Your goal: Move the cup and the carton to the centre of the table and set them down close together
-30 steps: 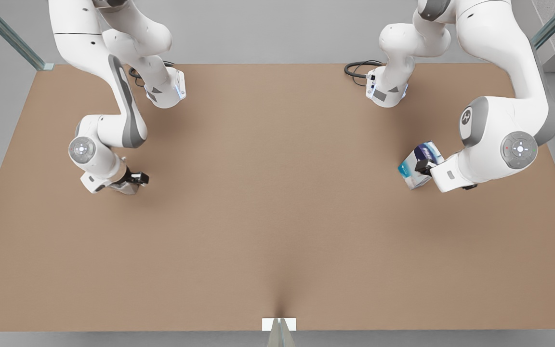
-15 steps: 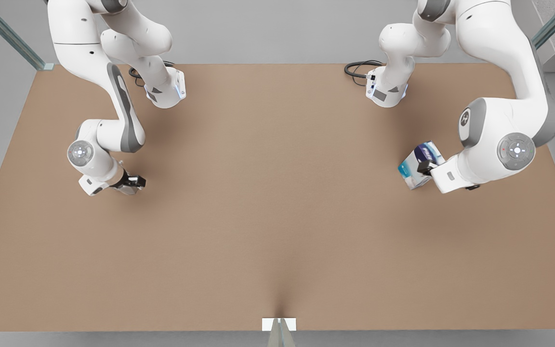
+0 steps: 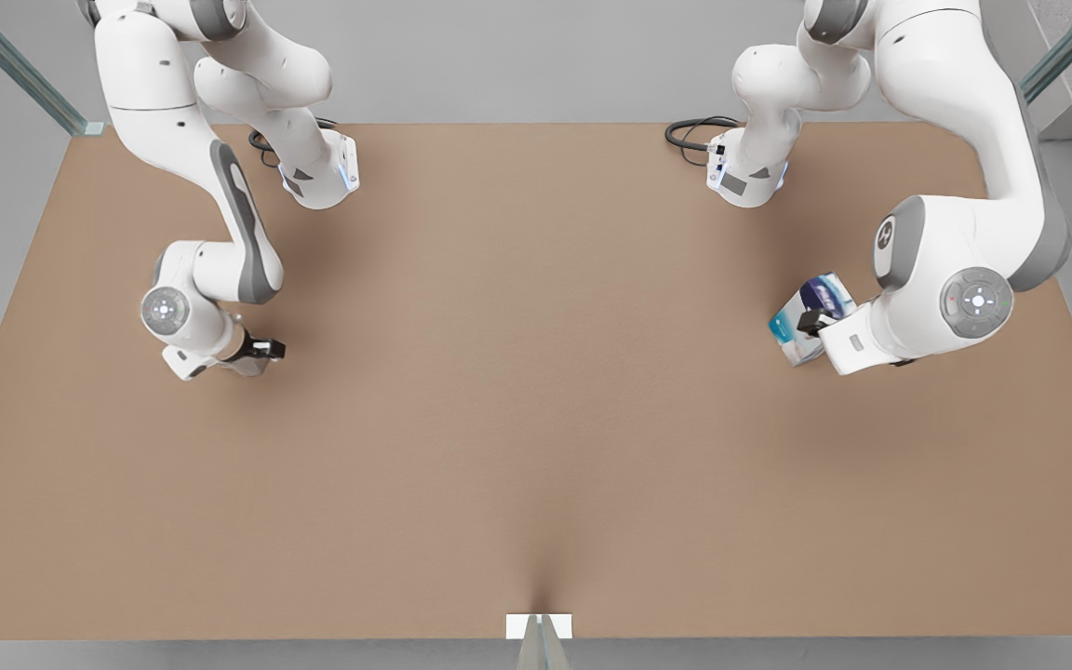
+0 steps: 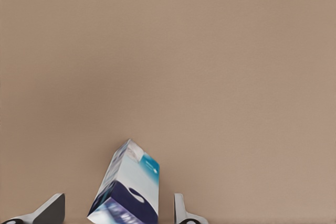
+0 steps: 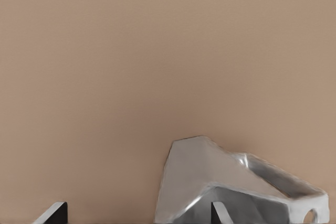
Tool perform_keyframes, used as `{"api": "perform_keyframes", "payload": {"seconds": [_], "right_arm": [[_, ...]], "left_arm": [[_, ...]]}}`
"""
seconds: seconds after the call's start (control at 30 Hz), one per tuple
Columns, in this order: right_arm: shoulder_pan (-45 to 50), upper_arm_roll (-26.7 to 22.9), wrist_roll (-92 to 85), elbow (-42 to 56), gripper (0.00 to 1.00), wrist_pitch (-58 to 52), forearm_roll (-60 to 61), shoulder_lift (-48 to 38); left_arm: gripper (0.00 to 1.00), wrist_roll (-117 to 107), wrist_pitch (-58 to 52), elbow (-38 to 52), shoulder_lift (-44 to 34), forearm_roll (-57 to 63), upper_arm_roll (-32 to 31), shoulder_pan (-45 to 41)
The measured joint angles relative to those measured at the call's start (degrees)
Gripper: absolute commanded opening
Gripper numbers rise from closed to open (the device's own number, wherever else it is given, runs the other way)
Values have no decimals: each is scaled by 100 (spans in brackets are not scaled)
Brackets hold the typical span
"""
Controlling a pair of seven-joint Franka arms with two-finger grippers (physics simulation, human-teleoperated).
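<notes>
Even, soft light from overhead falls on the tan surface (image 3: 536, 391), which shows no glare. Faint, diffuse shadows spread beneath both arms, and a darker streak sits at the near edge's middle. The silvery cup (image 5: 231, 187) carries pale highlights. The carton (image 4: 126, 192) looks slightly smeared.

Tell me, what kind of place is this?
Probably a simulated robot test bench: a bare matte tan-brown tabletop, grey surroundings, two white arms. The left claw is at the white, blue and teal carton, the right claw at the shiny silvery cup.
</notes>
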Motion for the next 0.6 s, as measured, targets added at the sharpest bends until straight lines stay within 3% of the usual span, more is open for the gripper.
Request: {"api": "perform_keyframes", "payload": {"seconds": [0.23, 0.27, 0.3, 0.33, 0.53, 0.6], "right_arm": [[0, 0, -1, 18, 100, 1, -7, 210], [0, 0, -3, 26, 86, 0, -8, 210], [-2, 0, -5, 26, 63, 0, -8, 215], [-7, 0, -6, 26, 59, 0, -8, 228], [-166, 0, -234, 18, 54, -12, -17, 314], [-167, 0, -234, 18, 34, -57, -17, 306]], "left_arm": [[100, 0, -9, 0, 0, 0, 0, -9], [100, -5, -17, -5, 0, -1, 0, -9], [100, -9, -40, -9, 0, -3, 0, -9], [100, -9, -44, -9, 0, -3, 0, -9], [100, -4, -44, -9, 0, -3, 0, -34], [100, -9, -44, -9, 0, -3, 0, -35]]}}
